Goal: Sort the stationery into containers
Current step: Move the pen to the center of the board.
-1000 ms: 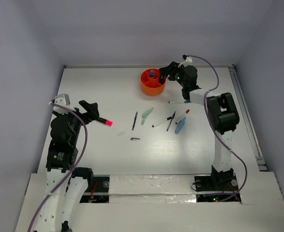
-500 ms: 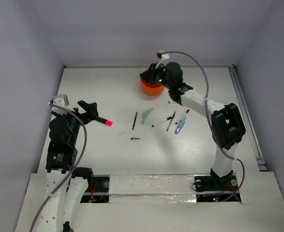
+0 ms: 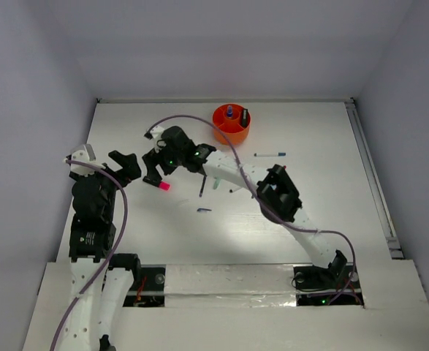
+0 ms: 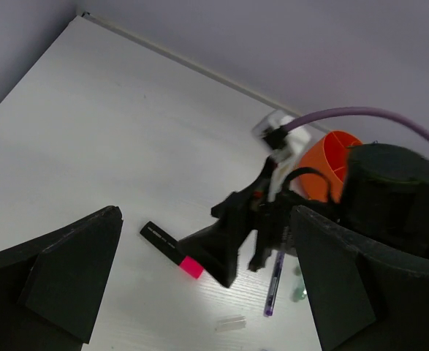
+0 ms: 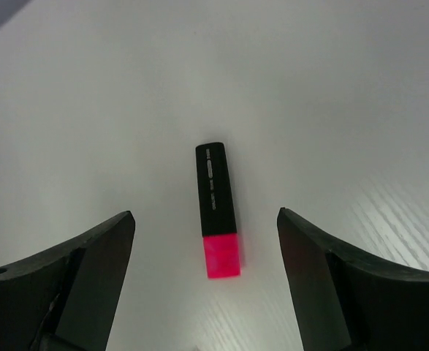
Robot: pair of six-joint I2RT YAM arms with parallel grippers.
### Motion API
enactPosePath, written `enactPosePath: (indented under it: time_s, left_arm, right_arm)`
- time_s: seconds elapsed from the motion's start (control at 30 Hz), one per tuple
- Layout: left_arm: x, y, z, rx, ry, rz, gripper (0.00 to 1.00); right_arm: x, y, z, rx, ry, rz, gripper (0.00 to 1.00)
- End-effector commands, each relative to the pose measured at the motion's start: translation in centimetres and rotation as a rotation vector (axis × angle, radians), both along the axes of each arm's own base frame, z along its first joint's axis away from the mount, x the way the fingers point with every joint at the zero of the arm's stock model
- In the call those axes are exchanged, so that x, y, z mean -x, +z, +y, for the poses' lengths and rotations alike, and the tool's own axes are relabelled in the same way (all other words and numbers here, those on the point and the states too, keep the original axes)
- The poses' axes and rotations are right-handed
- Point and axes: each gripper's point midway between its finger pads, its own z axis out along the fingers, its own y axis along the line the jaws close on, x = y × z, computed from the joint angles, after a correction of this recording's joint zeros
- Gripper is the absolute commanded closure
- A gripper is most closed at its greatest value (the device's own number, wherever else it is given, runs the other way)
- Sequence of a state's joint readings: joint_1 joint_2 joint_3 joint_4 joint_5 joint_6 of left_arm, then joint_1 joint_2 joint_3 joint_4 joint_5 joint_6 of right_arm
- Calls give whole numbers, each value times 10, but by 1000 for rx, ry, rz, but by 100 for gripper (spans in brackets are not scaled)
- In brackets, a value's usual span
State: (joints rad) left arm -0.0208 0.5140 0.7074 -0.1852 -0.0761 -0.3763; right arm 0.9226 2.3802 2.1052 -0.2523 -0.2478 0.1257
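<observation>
A black marker with a pink cap [image 5: 218, 208] lies flat on the white table. My right gripper [image 5: 205, 216] is open and hovers over it, one finger on each side, not touching. In the top view the right gripper [image 3: 155, 170] is stretched far left, with the pink cap [image 3: 163, 186] just below it. My left gripper [image 3: 129, 167] is open and empty, just left of the marker [image 4: 172, 251]. The orange tub [image 3: 221, 133] stands at the back and holds a small blue-capped bottle [image 3: 229, 111] and a dark item [image 3: 244, 115].
A dark blue pen [image 3: 202, 184] and a pale green pen [image 3: 217, 183] lie under my right arm. A white pen [image 3: 270, 154] lies right of the tub. A small blue piece [image 3: 204, 210] and a clear cap [image 4: 230, 323] lie nearer. Walls enclose the table.
My right arm has swung from the orange tub across to the left and now hangs open over the pink-capped marker. My left gripper has drawn back slightly to the left. The marker has not moved.
</observation>
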Motion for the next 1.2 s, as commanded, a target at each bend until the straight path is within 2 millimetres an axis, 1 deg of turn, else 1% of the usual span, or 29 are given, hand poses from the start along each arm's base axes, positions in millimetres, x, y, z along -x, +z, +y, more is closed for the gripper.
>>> enactPosePath:
  time_s: [0.0,0.03,0.07,0.2,0.27,0.3,0.33,0.37,0.43,0.47,0.5,0.53,0.57,0.6,0.63,0.67,0.7,0.73,0.77,0.8,0.83,0.87,0.9,1.0,1.03,1.07,1.1,1.13,1.17]
  left_arm:
    - [0,28,3,3,14,-70,1]
    - [0,28,3,3,12,-70,1]
    - [0,28,2,2,9,-70,1]
    - [1,30,0,-3,-5,-79,1]
    - [1,30,-1,-4,-10,-80,1]
    - [2,30,0,-5,-10,-80,1]
    - [2,30,0,-7,-10,-81,1]
    - [2,30,0,-7,-10,-80,1]
    - [3,30,-1,-8,-13,-83,1]
    - [2,30,-1,-8,-13,-81,1]
    - [2,29,-1,-8,-15,-80,1]
    - [3,29,-1,-8,-16,-80,1]
    - [2,30,-1,-8,-16,-81,1]
    - [2,30,-2,-8,-21,-81,1]
    - [2,29,-2,-7,-22,-81,1]
    - [2,29,-3,-7,-24,-80,1]
    - [3,30,-3,-7,-24,-83,1]
    - [3,29,-3,-7,-25,-81,1]
    - [3,30,-3,-7,-25,-83,1]
    - [2,29,-3,-7,-27,-80,1]
    - [2,29,-4,-7,-30,-81,1]
    - [2,29,-4,-8,-32,-83,1]
    - [2,29,-4,-8,-33,-81,1]
    - [2,29,-6,-9,-41,-83,1]
    - [2,29,-6,-9,-42,-83,1]
    - [2,29,-6,-9,-42,-83,1]
    - [3,29,-6,-9,-44,-84,1]
    - [3,30,-6,-9,-44,-86,1]
    - [3,30,-6,-9,-42,-86,1]
  right_arm:
    - [10,-20,12,172,10,-89,15]
    - [13,-48,12,230,5,-68,15]
    - [8,-51,11,250,15,-102,15]
    - [11,-67,16,288,6,-146,19]
    - [12,-76,14,306,11,-139,25]
    - [9,-80,10,326,-9,-149,27]
    - [8,-82,8,334,-12,-151,36]
    - [10,-93,1,364,-13,-147,45]
    - [5,-91,-3,363,-35,-177,54]
    - [9,-108,-14,405,-35,-168,60]
    - [5,-97,-19,403,-62,-197,66]
    - [3,-95,-20,396,-73,-213,72]
    - [-2,-95,-28,405,-87,-222,73]
    - [-4,-109,-44,441,-105,-209,73]
    - [-11,-94,-46,406,-122,-227,75]
    - [-14,-93,-53,402,-134,-221,75]
    - [-25,-92,-66,398,-158,-212,75]
    - [-24,-101,-77,406,-161,-196,75]
    - [-27,-85,-81,376,-158,-206,75]
    - [-27,-84,-85,362,-148,-200,74]
    - [-31,-90,-99,381,-155,-183,72]
    - [-28,-85,-100,382,-132,-189,72]
    - [-28,-86,-104,381,-113,-176,72]
    - [-17,-90,-106,391,-45,-161,61]
    - [-17,-94,-112,414,-42,-140,54]
    - [-21,-88,-108,405,-41,-150,49]
    - [-21,-93,-107,414,-34,-144,44]
    - [-21,-95,-107,425,-31,-136,35]
    - [-22,-96,-107,430,-29,-132,32]
